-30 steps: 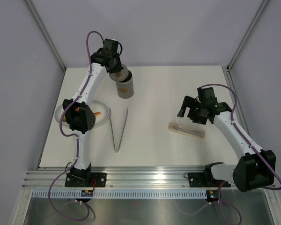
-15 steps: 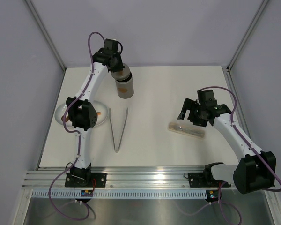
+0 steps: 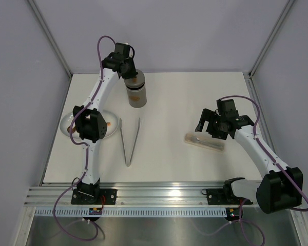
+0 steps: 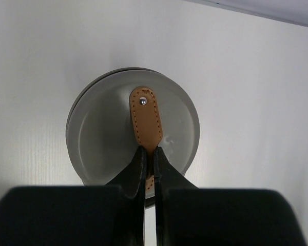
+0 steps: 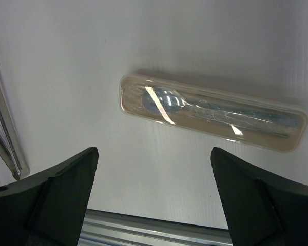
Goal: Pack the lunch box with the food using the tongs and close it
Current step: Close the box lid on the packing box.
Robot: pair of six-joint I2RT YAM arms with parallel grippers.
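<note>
Lunch box [image 3: 136, 95]: upright at 11 o'clock on the table [image 3: 195, 92], lid [image 4: 100, 123] on top.
Left gripper [image 4: 149, 163]: directly above it, clenched on the lid's tan strap [image 4: 146, 115].
Right gripper [image 5: 154, 159]: spread wide, empty, over the wrapped packet [image 5: 210, 118].
Tongs [image 3: 134, 141]: long axis 12–6, hinge at 6; at 9 o'clock from the right gripper.
Likely next: lower lid into place and let go.

Overhead, I see the whole table [image 3: 185, 97]; my wrist cameras look down at a slant, close: left on lid [image 4: 102, 128], right on packet [image 5: 210, 115].
</note>
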